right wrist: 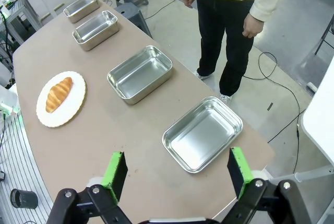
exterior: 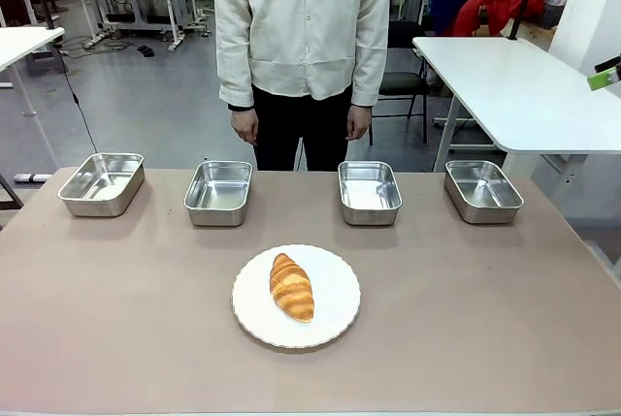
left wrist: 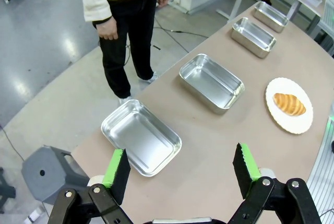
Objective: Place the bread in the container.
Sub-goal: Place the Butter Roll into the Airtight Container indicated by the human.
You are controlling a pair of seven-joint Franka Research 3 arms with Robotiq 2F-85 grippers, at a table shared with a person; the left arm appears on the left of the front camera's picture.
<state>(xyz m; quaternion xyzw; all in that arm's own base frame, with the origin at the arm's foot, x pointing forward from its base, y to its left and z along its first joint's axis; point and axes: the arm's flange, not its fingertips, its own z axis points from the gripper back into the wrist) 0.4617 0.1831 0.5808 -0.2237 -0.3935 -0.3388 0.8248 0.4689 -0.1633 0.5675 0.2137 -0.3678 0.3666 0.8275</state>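
Note:
The bread (exterior: 291,286), a golden croissant, lies on a round white plate (exterior: 336,302) at the middle of the brown table. Behind it several identical steel containers stand in a row, all empty: far left (exterior: 101,183), centre left (exterior: 218,193), centre right (exterior: 370,192), far right (exterior: 482,190). I cannot tell which one the task means. My left gripper (left wrist: 181,166) hangs open high above the far-left container (left wrist: 141,136), with the bread (left wrist: 289,104) far off. My right gripper (right wrist: 177,172) is open above the far-right container (right wrist: 202,133), the bread (right wrist: 59,94) well away from it.
A person stands at the table's far edge, hands (exterior: 245,125) hanging at the sides, away from the containers. A white table (exterior: 524,86) stands behind on the right. A grey stool (left wrist: 47,169) sits on the floor off the table's left corner.

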